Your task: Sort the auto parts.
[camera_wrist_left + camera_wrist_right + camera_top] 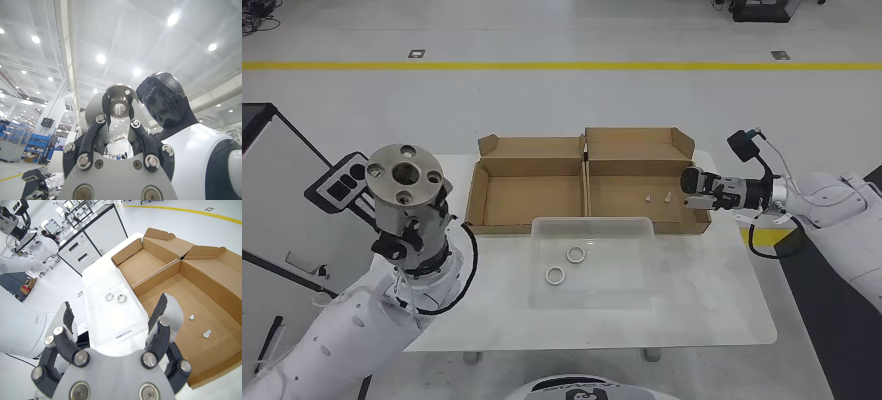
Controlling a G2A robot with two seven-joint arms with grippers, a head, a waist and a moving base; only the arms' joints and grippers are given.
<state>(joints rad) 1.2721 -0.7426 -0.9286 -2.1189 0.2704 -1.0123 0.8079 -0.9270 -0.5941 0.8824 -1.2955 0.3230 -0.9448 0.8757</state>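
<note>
My left claw (118, 108) is clamped on a flanged metal hub (119, 88). It holds the hub high near the left end of the table (722, 300), with the flange facing up. My right claw (115, 302) has its fingers apart and grips nothing. It hangs at the right wall of the right cardboard box (627, 150), and two small metal pieces (191, 317) lie inside that box. Two metal rings (556, 276) lie near each other in the clear tray (592, 222), just in front of both boxes.

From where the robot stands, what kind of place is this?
Probably a factory or robotics test hall: a yellow floor line, round ceiling lights high overhead, blue storage bins and a drawer cabinet.
</note>
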